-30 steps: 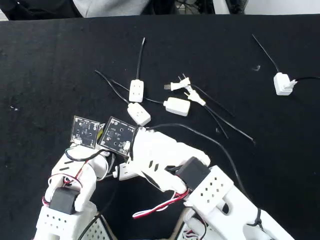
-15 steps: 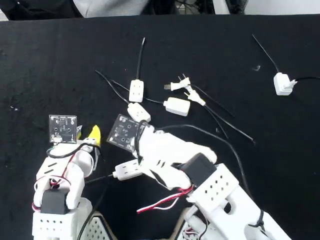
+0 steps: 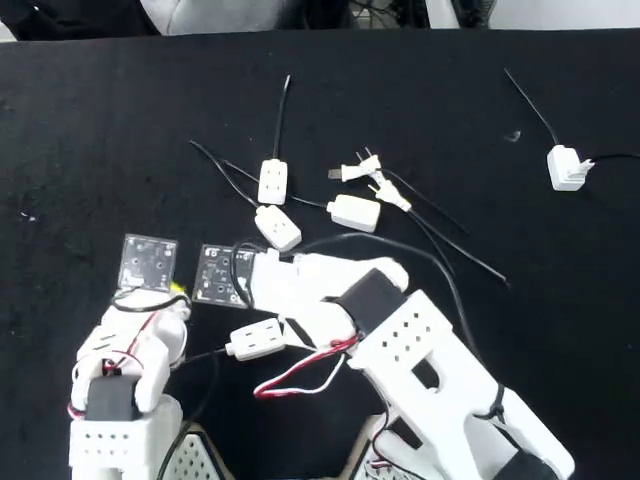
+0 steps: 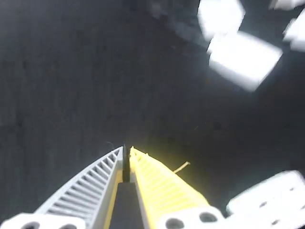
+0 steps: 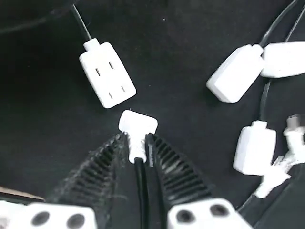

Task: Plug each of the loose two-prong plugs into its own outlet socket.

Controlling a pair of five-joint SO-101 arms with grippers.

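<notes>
Since the right gripper [image 5: 137, 148] is closed on just the narrow back of the plug [image 5: 137, 126], with the cord [image 5: 141, 191] trailing between its ribbed black fingers, a push could swivel the plug and send its prongs, which I cannot see, wide of the slots. Just ahead of the fingertips lies the socket [image 5: 107, 75], apart from the plug. It is a light, glossy, round-cornered white block with paired slots, and with nothing bracing it, it would likely skate on the matte black table [image 5: 190, 28]. Farther off to one side sit spare sockets [image 5: 234, 74], equally smooth and blocky. The left gripper [image 4: 126, 155], its grey and yellow ribbed fingers pressed together on nothing, hangs over the table.
</notes>
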